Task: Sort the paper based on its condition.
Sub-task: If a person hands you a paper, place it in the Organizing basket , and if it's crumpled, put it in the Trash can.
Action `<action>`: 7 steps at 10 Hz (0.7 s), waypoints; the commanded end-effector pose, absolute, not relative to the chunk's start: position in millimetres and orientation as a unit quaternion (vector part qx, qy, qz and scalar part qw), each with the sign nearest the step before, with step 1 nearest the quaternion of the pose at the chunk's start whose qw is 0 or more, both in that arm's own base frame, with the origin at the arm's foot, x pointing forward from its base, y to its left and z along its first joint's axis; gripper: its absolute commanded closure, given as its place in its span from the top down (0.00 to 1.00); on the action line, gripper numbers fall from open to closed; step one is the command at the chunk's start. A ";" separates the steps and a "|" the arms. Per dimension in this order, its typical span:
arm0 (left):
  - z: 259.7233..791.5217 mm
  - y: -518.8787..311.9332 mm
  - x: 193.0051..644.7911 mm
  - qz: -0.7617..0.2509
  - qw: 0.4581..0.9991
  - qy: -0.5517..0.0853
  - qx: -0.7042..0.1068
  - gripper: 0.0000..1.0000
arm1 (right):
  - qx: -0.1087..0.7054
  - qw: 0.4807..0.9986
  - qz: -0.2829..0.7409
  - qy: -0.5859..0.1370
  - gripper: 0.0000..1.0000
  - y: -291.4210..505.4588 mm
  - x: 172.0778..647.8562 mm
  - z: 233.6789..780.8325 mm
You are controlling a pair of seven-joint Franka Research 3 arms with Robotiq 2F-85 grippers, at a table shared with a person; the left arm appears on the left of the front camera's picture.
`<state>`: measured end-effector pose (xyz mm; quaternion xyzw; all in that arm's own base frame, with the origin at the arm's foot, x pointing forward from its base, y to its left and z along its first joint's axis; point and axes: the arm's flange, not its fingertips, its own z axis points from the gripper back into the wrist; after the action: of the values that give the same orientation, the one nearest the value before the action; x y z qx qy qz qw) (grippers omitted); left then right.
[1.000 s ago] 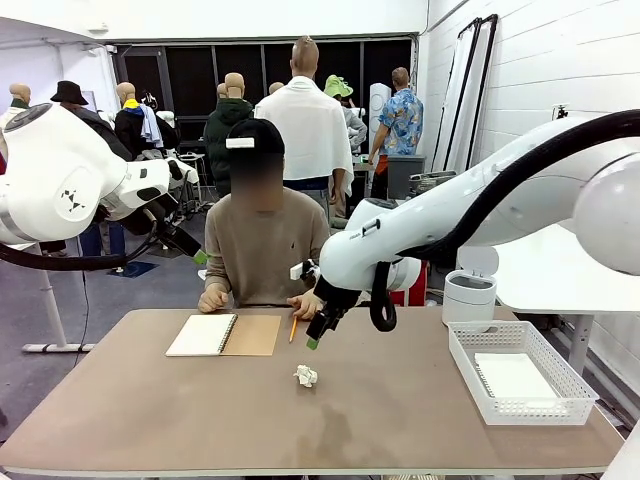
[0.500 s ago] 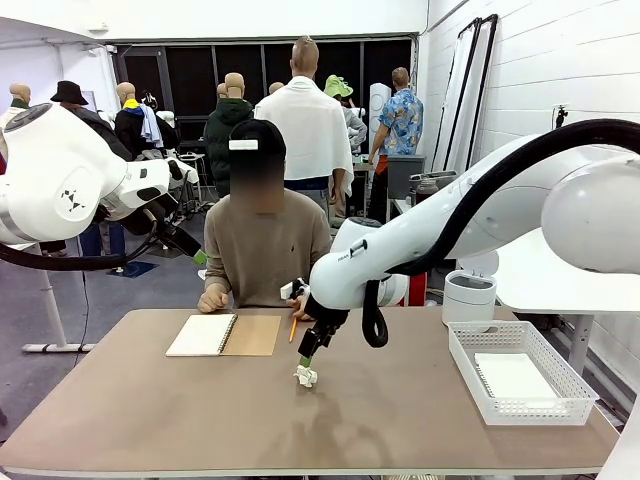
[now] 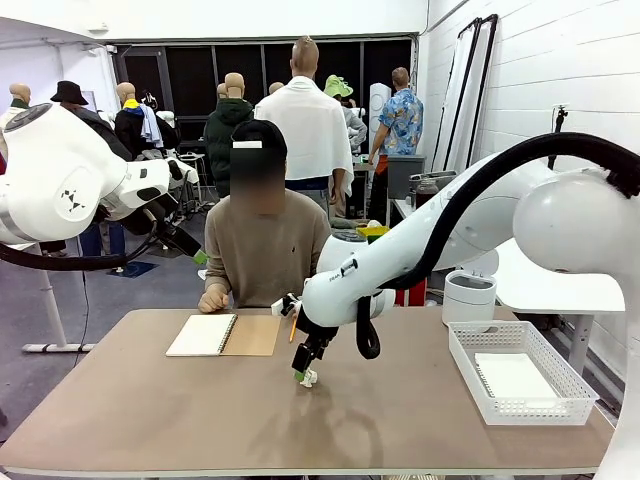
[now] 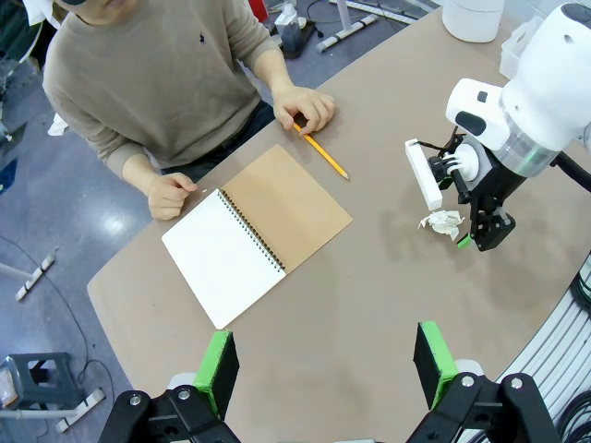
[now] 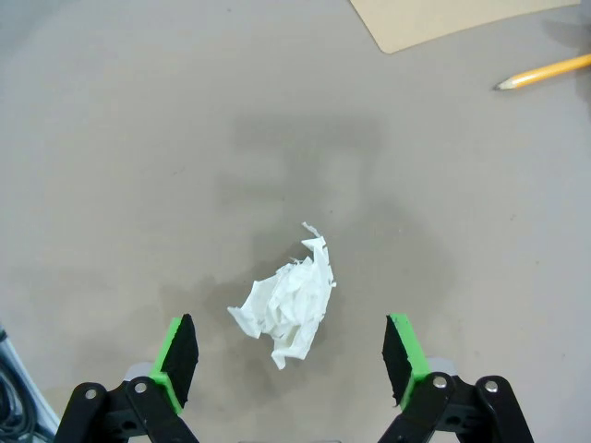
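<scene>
A crumpled ball of white paper (image 5: 286, 309) lies on the brown table, in front of the notebook. My right gripper (image 5: 289, 360) is low over it and open, one green pad on each side of the ball, not touching it. From the front, the right gripper (image 3: 303, 374) partly covers the ball (image 3: 311, 379). A flat white sheet (image 3: 512, 378) lies in the white basket (image 3: 530, 410) at the right. My left gripper (image 4: 326, 369) hangs open and empty high over the table's left side, and the front view shows the left gripper (image 3: 196, 254) raised there.
An open spiral notebook (image 4: 254, 231) with a brown cover lies before the person. A yellow pencil (image 4: 323, 157) rests by the person's hand (image 4: 303, 106). A white lidded bin (image 3: 468, 295) stands beyond the basket.
My right gripper has swung left and down from above the table to straddle the crumpled ball. The left arm has not moved.
</scene>
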<state>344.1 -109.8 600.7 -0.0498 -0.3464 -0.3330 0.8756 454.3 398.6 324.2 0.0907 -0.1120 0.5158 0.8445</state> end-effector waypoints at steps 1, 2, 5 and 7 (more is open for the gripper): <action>601.4 -108.7 344.7 -0.334 0.873 -0.351 -0.054 1.00 | 0.081 0.848 0.511 -0.115 1.00 409.0 459.6 320.3; 601.4 -108.7 344.7 -0.334 0.873 -0.351 -0.054 1.00 | 0.081 0.847 0.513 -0.112 1.00 411.2 458.3 318.2; 601.4 -108.7 344.7 -0.334 0.873 -0.351 -0.054 1.00 | 0.077 0.849 0.512 -0.103 1.00 415.1 460.7 310.4; 601.4 -108.7 344.7 -0.334 0.873 -0.351 -0.054 1.00 | 0.073 0.850 0.513 -0.097 1.00 415.6 460.7 310.7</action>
<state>344.1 -109.8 600.6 -0.0498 -0.3464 -0.3330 0.8756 457.5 409.1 309.2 0.0859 -0.1023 0.5181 0.8448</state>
